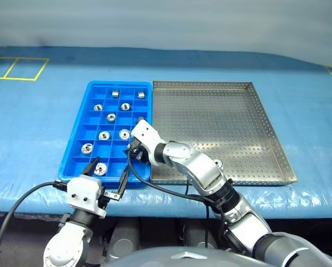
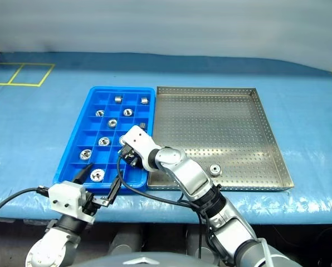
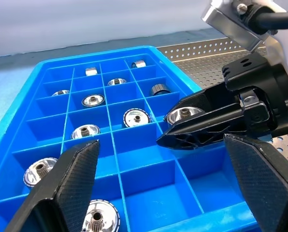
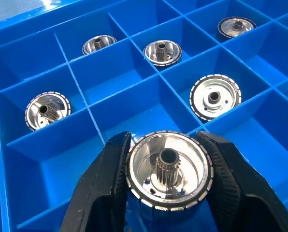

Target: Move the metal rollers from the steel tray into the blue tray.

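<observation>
The blue tray [image 1: 78, 133] lies left of the steel tray [image 1: 227, 111], their sides touching. Several metal rollers [image 1: 111, 117] sit one to a compartment in the blue tray. One roller [image 1: 218, 163] lies near the steel tray's front edge. My right gripper [image 4: 163, 138] hangs over the blue tray's near right compartments, its fingers [image 4: 110, 179] closed around a toothed roller [image 4: 168, 169] with a central hole. That held roller [image 3: 182, 115] is above an empty compartment. My left gripper [image 1: 107, 171] stands open at the blue tray's front edge, holding nothing.
Both trays rest on a blue table cover [image 1: 38, 128]. Yellow tape squares [image 1: 18, 69] mark its far left corner. A black cable [image 1: 155, 186] loops from my right wrist across the blue tray's front right corner. The table's front edge [image 1: 171, 208] runs just behind my left wrist.
</observation>
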You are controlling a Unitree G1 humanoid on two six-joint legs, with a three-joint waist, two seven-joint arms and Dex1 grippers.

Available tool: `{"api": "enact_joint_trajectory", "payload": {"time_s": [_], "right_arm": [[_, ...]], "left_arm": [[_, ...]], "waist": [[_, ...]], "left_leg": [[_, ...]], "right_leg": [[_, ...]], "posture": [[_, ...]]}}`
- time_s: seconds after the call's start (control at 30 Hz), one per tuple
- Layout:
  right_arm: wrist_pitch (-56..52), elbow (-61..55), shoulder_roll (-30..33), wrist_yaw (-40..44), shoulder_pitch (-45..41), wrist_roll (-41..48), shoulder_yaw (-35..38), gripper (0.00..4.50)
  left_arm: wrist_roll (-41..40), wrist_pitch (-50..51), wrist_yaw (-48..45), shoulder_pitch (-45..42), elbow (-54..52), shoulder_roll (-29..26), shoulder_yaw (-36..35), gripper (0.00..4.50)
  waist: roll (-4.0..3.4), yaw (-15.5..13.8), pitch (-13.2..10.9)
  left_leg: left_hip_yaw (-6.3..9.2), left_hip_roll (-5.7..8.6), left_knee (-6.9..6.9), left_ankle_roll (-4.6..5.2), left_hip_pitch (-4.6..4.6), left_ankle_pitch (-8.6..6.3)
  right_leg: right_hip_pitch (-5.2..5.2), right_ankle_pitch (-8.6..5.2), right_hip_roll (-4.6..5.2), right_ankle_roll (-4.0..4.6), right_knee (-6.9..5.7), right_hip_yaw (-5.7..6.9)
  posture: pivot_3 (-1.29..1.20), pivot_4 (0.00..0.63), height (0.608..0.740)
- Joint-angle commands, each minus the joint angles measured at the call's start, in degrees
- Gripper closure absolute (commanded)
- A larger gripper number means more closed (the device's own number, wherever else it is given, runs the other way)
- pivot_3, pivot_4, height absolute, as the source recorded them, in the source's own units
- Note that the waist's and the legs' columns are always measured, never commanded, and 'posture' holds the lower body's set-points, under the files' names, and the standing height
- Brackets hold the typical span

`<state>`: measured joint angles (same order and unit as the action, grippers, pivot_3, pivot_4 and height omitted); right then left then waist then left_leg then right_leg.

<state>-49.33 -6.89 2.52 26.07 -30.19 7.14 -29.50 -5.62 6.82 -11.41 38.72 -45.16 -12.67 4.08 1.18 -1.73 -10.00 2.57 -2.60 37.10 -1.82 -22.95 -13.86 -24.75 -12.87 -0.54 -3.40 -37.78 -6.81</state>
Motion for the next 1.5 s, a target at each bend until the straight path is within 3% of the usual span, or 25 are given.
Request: {"api": "enact_joint_trajectory", "payload": {"time_s": [0.03,0.13,0.17,0.43,0.8,1.17,1.5], "right_arm": [[-1.34,-1.03,0.43,-0.28,0.47,0.31,1.73,1.16],[-1.86,-2.03,0.63,-0.80,0.43,0.36,2.79,0.12],[-2.02,-2.43,0.75,-1.01,0.37,0.30,3.15,0.02],[-4.60,-9.04,4.64,-3.55,-0.06,0.07,10.34,0.02],[-15.15,-21.66,13.53,-6.19,7.47,1.17,18.69,0.02],[-33.07,-32.14,16.16,-7.82,12.42,4.16,20.98,0.02],[-35.89,-29.02,15.99,-9.47,13.75,5.61,18.29,0.02]], "left_arm": [[-0.70,-1.65,-0.79,-0.51,-1.92,0.01,0.50,0.00],[-1.15,-1.64,-1.65,-1.19,-1.47,-0.20,0.64,0.00],[-1.25,-1.58,-1.95,-1.48,-1.31,-0.24,0.70,0.00],[-3.01,0.23,-5.28,-7.32,1.25,-1.91,1.85,0.00],[-6.34,4.10,-11.51,-18.66,6.78,-4.53,4.09,0.00],[-7.80,5.06,-14.75,-21.69,8.55,-5.91,5.06,0.00],[-6.36,5.00,-14.44,-20.90,8.31,-6.15,5.99,0.00]], "waist": [[0.00,-0.17,0.00],[0.00,-0.39,0.00],[0.01,-0.43,0.00],[0.00,0.27,0.00],[0.00,6.33,0.01],[0.01,11.66,0.02],[0.02,12.57,0.02]], "left_leg": [[0.00,0.00,0.00,0.00,0.00,0.00],[-0.01,0.01,0.04,0.00,0.00,0.00],[-0.02,0.01,0.05,0.00,0.00,0.00],[-0.07,0.02,0.06,-0.01,-0.04,0.00],[-0.07,0.01,0.05,0.01,-0.06,-0.01],[-0.07,0.01,0.12,0.01,0.02,-0.01],[-0.05,0.02,0.12,0.01,0.03,-0.01]], "right_leg": [[0.00,0.00,0.00,0.00,0.00,0.00],[0.01,0.00,0.02,0.00,0.01,0.00],[0.01,0.00,0.02,0.00,0.01,0.00],[-0.01,0.00,0.04,0.00,0.03,-0.02],[0.01,0.04,0.01,-0.07,-0.01,-0.05],[0.09,0.09,-0.02,-0.16,-0.06,-0.13],[0.11,0.11,-0.03,-0.19,-0.06,-0.15]], "posture": [[0.26,0.150,0.740],[0.23,0.150,0.740],[0.23,0.150,0.740],[0.10,0.150,0.740],[-0.11,0.150,0.740],[-0.17,0.150,0.740],[-0.12,0.150,0.740]]}}
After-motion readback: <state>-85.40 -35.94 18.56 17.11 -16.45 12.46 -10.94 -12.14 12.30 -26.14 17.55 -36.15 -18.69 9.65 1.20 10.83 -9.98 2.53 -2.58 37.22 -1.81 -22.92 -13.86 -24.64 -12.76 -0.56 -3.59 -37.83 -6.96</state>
